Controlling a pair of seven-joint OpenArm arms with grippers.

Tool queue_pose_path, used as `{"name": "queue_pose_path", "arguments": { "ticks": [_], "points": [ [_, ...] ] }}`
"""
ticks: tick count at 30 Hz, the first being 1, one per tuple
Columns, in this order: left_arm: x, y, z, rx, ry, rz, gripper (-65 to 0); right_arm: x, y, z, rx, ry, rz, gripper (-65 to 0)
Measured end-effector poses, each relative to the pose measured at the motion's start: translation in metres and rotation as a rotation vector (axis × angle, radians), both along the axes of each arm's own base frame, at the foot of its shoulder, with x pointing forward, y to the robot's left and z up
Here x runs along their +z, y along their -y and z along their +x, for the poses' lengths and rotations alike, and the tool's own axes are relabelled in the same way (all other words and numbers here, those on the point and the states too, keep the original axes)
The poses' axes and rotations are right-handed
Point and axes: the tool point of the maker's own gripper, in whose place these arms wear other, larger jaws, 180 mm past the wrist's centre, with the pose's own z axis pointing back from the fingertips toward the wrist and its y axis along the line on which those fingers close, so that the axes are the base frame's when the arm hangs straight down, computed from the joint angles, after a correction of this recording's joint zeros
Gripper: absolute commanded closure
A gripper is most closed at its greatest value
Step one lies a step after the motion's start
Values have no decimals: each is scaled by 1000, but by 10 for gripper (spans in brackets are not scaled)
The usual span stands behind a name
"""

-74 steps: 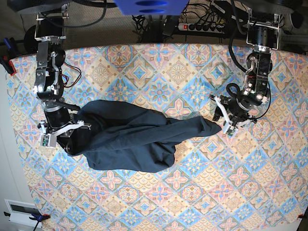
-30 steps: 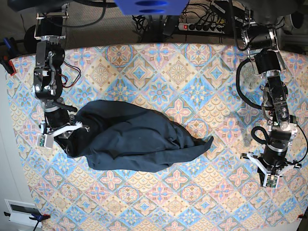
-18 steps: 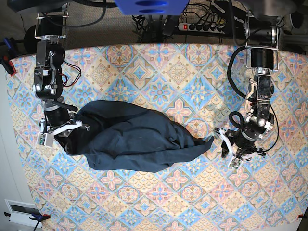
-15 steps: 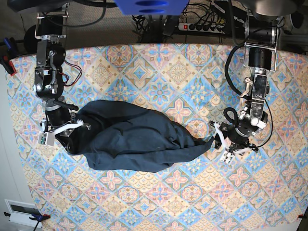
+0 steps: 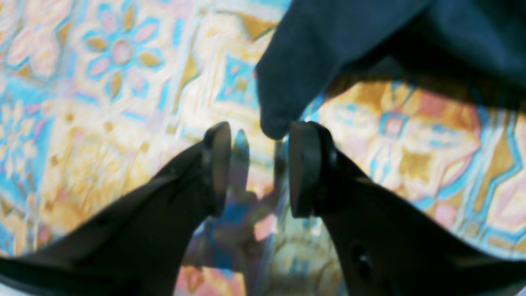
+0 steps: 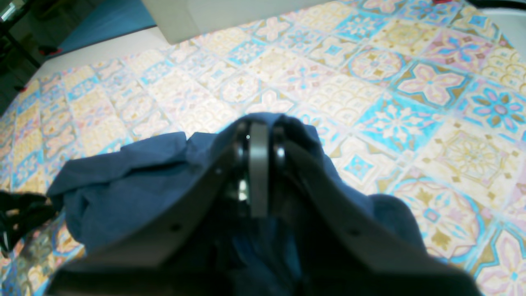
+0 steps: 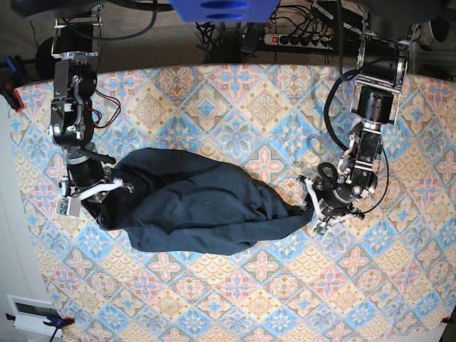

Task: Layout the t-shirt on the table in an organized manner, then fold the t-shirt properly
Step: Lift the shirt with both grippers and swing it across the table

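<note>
The dark navy t-shirt [image 7: 199,214] lies crumpled on the patterned table [image 7: 235,107], with a pointed tip reaching right. My left gripper [image 7: 313,210] is at that tip. The left wrist view shows this gripper [image 5: 257,164] open, and the t-shirt [image 5: 349,41] tip hangs just ahead of the fingertips, close to the right pad [image 5: 302,164]. At the shirt's left end, my right gripper [image 7: 114,187] is shut on the cloth. In the right wrist view the jaws [image 6: 259,139] are pressed together with the t-shirt [image 6: 131,181] bunched around them.
Beyond the table's far edge lie a power strip and cables [image 7: 299,39]. A red clamp [image 7: 14,96] sits at the left edge and a white box [image 7: 32,313] off the near left corner. Patterned cloth [image 6: 411,102] stretches bare around the shirt.
My left arm swung from the lower right in to the shirt's right tip and its jaws stayed part open. The right arm and the shirt hardly moved.
</note>
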Motion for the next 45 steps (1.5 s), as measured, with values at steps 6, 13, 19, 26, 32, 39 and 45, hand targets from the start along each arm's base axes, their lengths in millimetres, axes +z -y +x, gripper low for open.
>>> {"name": "queue_pose_path", "arguments": {
  "ticks": [6, 13, 19, 26, 32, 39, 45],
  "points": [
    [-4, 17, 19, 14, 32, -81, -230, 0, 0, 0, 0, 0, 1, 0],
    [-9, 32, 36, -12, 54, -103, 0, 1, 0, 0, -1, 1, 0, 0],
    [56, 21, 69, 16, 231, -125, 0, 4, -1, 0, 1, 8, -2, 0],
    [158, -25, 87, 147, 421, -147, 0, 6, -1, 2, 3, 15, -1, 0],
    [229, -47, 80, 183, 569, -168, 0, 0, 5, 5, -9, -4, -2, 0],
    [319, -90, 69, 233, 733, -85, 0, 38, 17, 37, -4, 89, -39, 0],
    [351, -126, 59, 311, 798, -98, 0, 67, 27, 64, -13, 143, -41, 0]
  ]
}}
